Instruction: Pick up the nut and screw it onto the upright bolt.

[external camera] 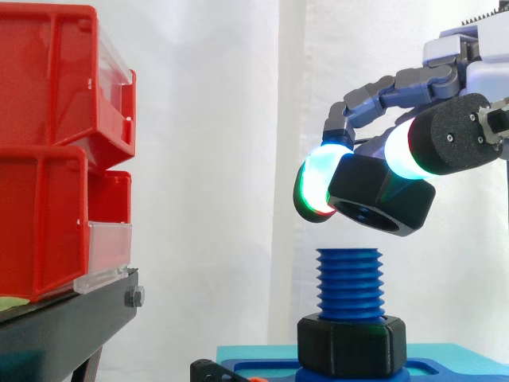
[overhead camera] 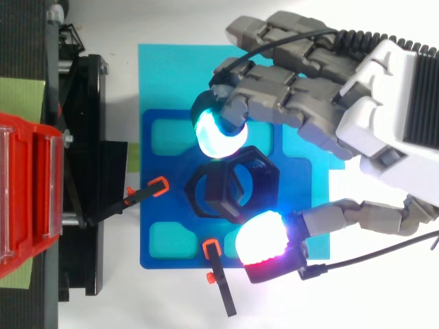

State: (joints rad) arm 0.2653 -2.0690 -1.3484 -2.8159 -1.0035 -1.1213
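Note:
A black hexagonal nut [external camera: 383, 199] [overhead camera: 234, 184] hangs tilted in the air, pinched between glowing fingertips [external camera: 320, 185] of my hand [overhead camera: 322, 82]. Just below it stands the upright blue threaded bolt [external camera: 349, 282], with a gap between its top and the nut. A second black nut [external camera: 352, 342] sits low on the bolt near its base. In the top view the held nut lies almost straight over the bolt, which is hidden beneath it. The hand reaches in from the right.
The bolt rises from a blue base plate [overhead camera: 159, 240] on a cyan mat [overhead camera: 164, 75]. Red bins [external camera: 56, 151] [overhead camera: 27, 199] sit stacked on a black stand [external camera: 71, 318] at the left. Two orange-tipped black clamps [overhead camera: 147, 188] [overhead camera: 218, 271] hold the plate's left and front sides.

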